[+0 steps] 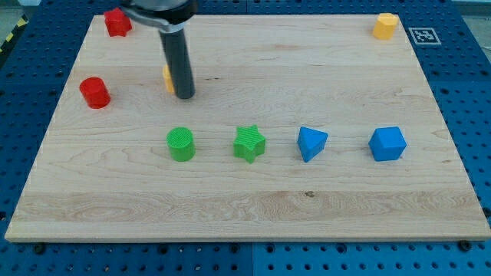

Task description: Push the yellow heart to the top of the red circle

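The yellow heart (166, 78) is mostly hidden behind my rod; only a sliver shows at the rod's left side. My tip (185, 96) rests on the board, touching the heart's right side. The red circle (95, 92) sits at the view's left, to the left of the heart and slightly lower, with a gap between them.
A red star-like block (117, 22) sits at the top left, a yellow hexagon block (385, 25) at the top right. In a row lower down stand a green circle (181, 143), green star (249, 143), blue triangle (311, 142) and blue cube (387, 143).
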You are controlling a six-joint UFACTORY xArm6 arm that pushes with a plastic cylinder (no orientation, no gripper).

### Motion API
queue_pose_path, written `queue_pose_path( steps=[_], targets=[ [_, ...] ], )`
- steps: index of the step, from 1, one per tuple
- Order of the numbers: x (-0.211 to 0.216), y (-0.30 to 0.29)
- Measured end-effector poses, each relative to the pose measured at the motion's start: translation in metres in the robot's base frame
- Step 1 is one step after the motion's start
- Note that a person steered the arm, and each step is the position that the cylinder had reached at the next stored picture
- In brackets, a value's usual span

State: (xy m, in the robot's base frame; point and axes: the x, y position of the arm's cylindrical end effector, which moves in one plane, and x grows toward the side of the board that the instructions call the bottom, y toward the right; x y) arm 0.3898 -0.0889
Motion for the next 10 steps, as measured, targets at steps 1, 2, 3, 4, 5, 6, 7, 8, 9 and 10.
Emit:
queue_pose_path(
  steps=[1, 2, 3, 4, 5, 6, 7, 8, 9, 10],
  targets=[
    [-0.013, 0.03],
    [-0.027, 0.025],
    [-0.032, -0.007],
    [-0.029, -0.015],
    [-0.029, -0.008],
    [-0.023, 0.032],
    [-0.02, 0.027],
    [-0.014, 0.0],
    [-0.014, -0.003],
    [-0.014, 0.01]
  ],
)
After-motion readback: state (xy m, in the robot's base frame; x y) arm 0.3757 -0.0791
